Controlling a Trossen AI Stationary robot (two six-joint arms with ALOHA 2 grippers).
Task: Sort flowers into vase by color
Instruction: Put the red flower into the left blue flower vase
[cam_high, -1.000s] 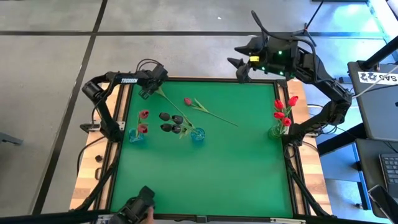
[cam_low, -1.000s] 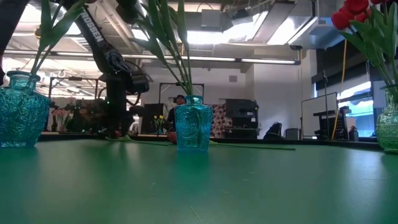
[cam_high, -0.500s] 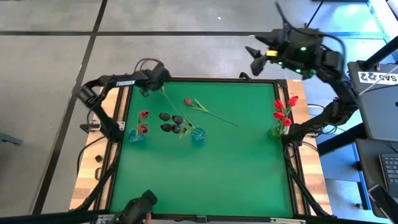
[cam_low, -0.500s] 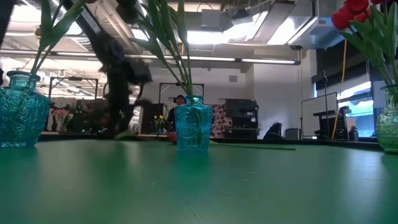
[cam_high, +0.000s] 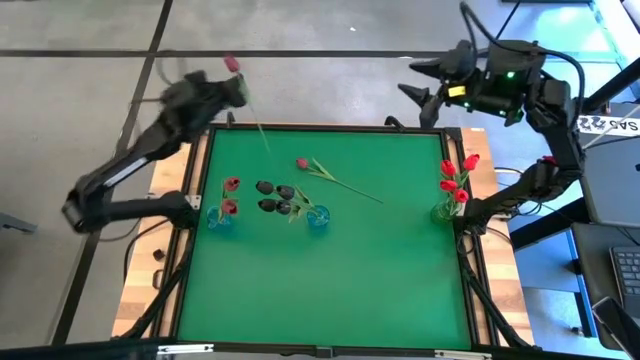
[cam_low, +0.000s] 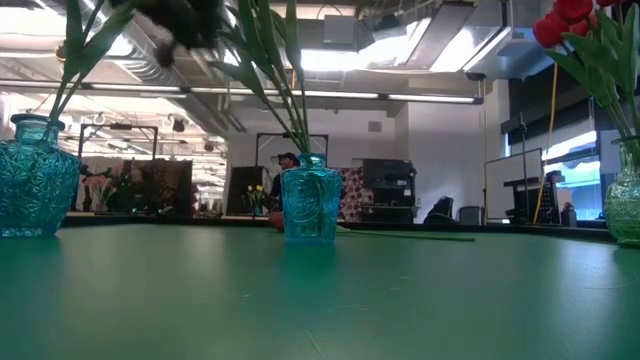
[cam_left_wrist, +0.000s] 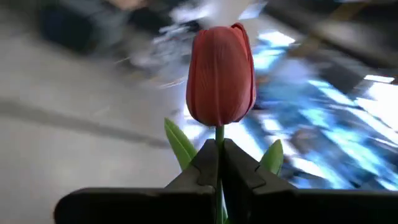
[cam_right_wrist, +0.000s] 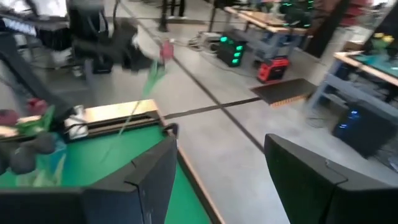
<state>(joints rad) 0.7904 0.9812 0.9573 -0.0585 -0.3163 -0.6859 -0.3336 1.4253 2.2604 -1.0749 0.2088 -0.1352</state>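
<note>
The left gripper is swinging up and back off the far-left corner of the table; a second ago it was low over the mat there, and now it's carrying a red tulip clear of the edge, stem trailing down toward the green. From the left wrist view its fingers are pinched tight on the stem just under the red bud, leaves poking out either side. So that flower is picked and airborne, and I'd say it's heading for a vase next.

One pinkish-red tulip is still lying on the mat, stem stretching toward the middle. The left blue vase is holding two red heads, the middle blue vase is holding the black ones, and the vase on the right edge is showing a red bunch.

The left arm is stretching long, elbow out past the table's left side. The right gripper is also pulling back, hanging beyond the far-right corner with its fingers spread wide and holding nothing.
</note>
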